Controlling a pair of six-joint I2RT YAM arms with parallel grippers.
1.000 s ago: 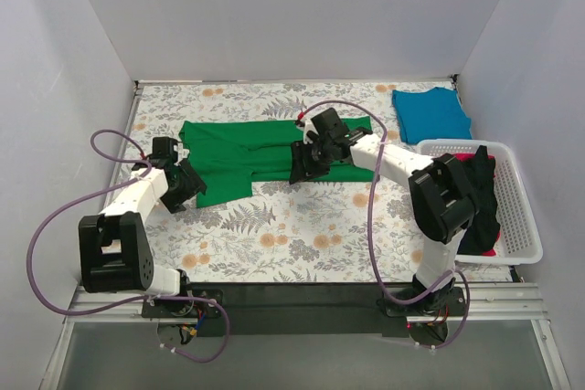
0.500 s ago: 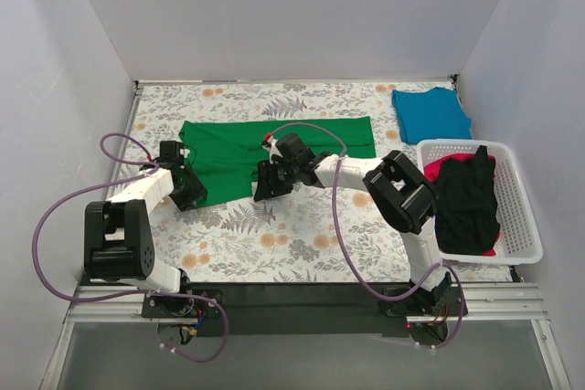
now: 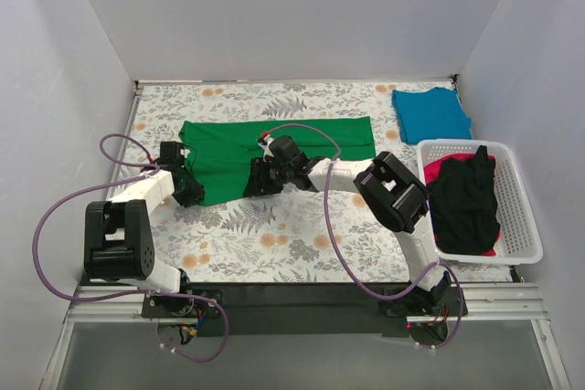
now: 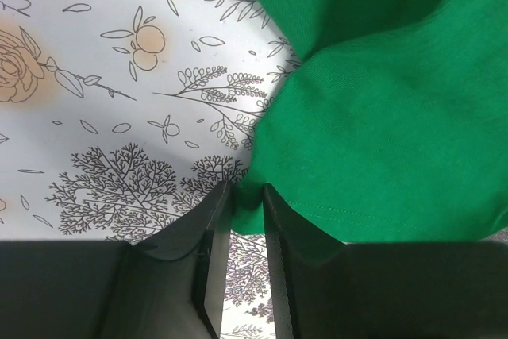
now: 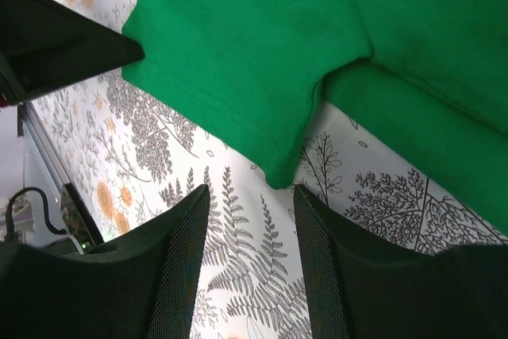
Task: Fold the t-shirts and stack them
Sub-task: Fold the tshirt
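The right hand [image 5: 252, 196], fingers [image 5: 182, 260] spread, sits just before the green t-shirt [image 5: 238, 53] sleeve corner on the floral table [image 5: 373, 196].

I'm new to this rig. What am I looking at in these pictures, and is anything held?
Two robot arms stand at a flowered table. The wide picture looks down from above; the other two come from wrist cameras. A green t-shirt lies spread out, a teal t-shirt lies at the far right corner, and a white basket holds a black t-shirt and a red-pink t-shirt. The left gripper pinches the green shirt's hem; the right gripper is open beside a sleeve, holding nothing.
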